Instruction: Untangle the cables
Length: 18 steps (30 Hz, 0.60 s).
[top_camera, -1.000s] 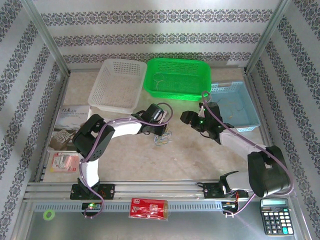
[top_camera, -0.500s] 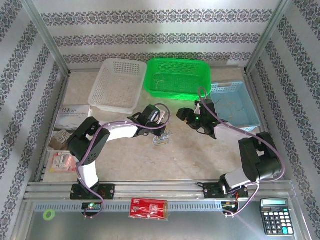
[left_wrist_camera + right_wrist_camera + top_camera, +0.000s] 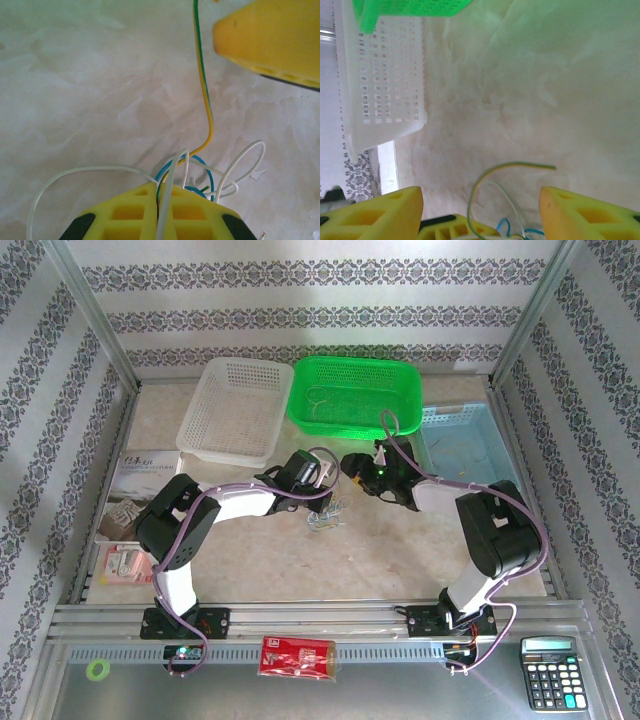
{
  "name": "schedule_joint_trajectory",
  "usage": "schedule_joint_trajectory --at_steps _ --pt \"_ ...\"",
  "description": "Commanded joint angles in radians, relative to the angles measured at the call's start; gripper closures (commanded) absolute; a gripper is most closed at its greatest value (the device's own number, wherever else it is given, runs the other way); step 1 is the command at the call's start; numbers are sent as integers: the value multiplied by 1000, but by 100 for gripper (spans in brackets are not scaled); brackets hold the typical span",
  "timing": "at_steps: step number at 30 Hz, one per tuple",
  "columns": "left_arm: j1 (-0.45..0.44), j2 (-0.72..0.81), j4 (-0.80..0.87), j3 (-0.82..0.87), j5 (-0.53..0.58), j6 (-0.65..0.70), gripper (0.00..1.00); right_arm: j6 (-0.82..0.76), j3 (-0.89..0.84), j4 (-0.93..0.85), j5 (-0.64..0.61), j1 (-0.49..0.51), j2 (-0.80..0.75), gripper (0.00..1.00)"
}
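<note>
Bare table (image 3: pixel 390 550) near; far side walled (white basket (image 3: pixel 225 445), green basket (image 3: pixel 340 425), blue basket (image 3: pixel 495 495)).

Right tool (image 3: pixel 351 466) swung left, closer to cables (image 3: pixel 322 519); jaws narrowed slightly.

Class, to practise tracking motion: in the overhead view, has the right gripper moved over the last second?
Yes. The right gripper has shifted left and slightly up the picture, away from the blue basket and closer to the cables.
</note>
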<state>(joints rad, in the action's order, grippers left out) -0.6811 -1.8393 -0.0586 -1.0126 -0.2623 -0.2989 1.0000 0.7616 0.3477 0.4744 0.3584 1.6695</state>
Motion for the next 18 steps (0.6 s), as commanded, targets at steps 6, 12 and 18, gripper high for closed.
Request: schedule_joint_trajectory --at_steps 6,12,18 --pt "-9 33 -53 25 -14 7 100 61 85 97 31 14 98 59" --pt "-9 40 -69 41 -14 4 100 71 96 125 41 8 115 93" --pt "-9 47 -80 50 -14 6 100 55 77 125 52 -16 72 100"
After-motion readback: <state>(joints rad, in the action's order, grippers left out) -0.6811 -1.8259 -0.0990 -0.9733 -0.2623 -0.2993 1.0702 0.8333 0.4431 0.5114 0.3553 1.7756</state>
